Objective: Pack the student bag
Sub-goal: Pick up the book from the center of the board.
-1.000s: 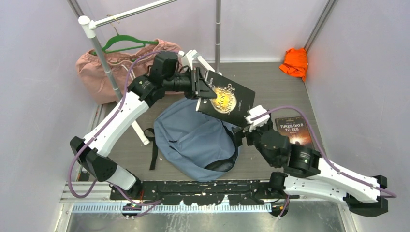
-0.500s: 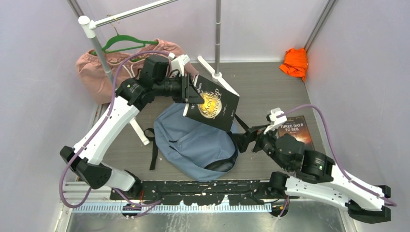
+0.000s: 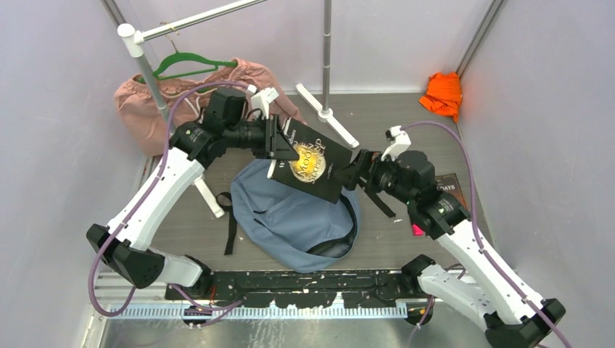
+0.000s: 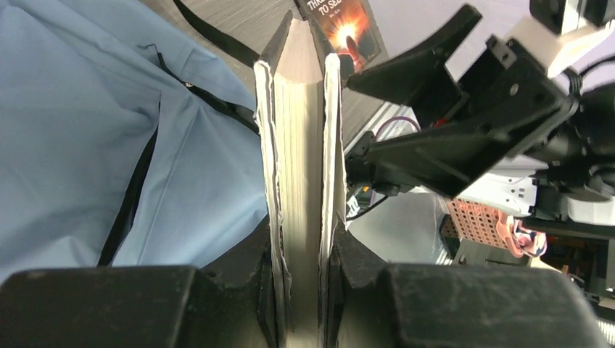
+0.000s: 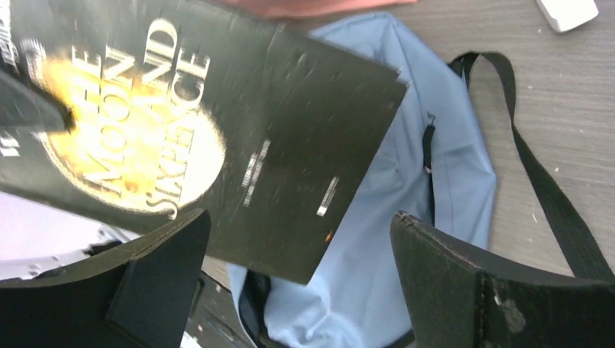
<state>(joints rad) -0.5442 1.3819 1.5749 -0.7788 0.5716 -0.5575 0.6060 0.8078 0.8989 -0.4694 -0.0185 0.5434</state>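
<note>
One student bag (image 3: 290, 217) lies flat on the surface (image 3: 406, 123), partly beneath the black book (image 3: 313, 168). Above the bag, the left tool (image 4: 301, 290) is clamped on the book's edge. The right tool (image 5: 297, 268), fingers spread wide and gripping nothing, hovers at the bag's far right edge.

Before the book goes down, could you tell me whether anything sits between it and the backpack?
Nothing visible does: the book, in the left gripper, hangs over the backpack; the open right gripper is beside it.
</note>
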